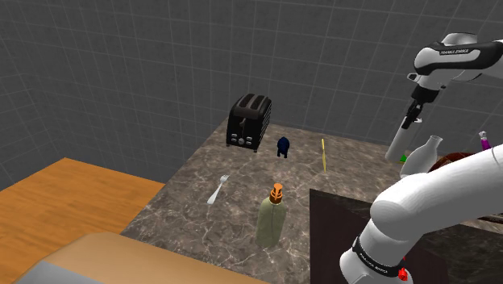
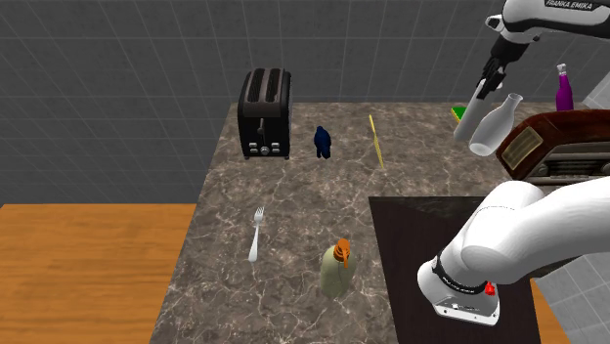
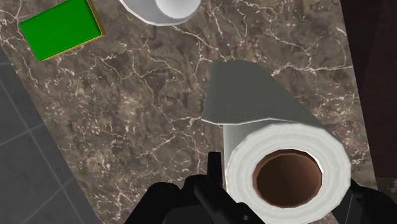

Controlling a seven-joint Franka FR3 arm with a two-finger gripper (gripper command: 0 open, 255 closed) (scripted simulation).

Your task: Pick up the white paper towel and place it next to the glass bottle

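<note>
- The black gripper [image 3: 284, 186] was clamped on the white paper towel [image 3: 278, 107], one finger [image 3: 214, 167] pressed to the side of the roll and the other on its far side, seen in the wrist view.
- The roll's brown cardboard core faced the hand camera, and its length ran away from the hand toward the marble counter [image 1: 193, 222].
- In the shoulder view the gripper [image 1: 411, 119] held the paper towel [image 1: 397, 145] at a tilt, just beside a pale, narrow-necked bottle [image 1: 421, 157]. Whether the roll's lower end touched the counter could not be told.
- The second exterior view put the paper towel [image 2: 470, 112] between a green block [image 2: 457, 111] and the pale, narrow-necked bottle [image 2: 494, 122], close to both.
- A brown radio [image 2: 543, 147] and a purple bottle [image 2: 563, 90] stood behind them.
- Well apart, toward the wall, were a black toaster [image 2: 265, 112], a small blue figure [image 2: 323, 142] and a thin yellow stick [image 2: 374, 140].
- A fork [image 2: 256, 233] lay near an olive bottle (orange-capped) [image 2: 337, 269].
</note>
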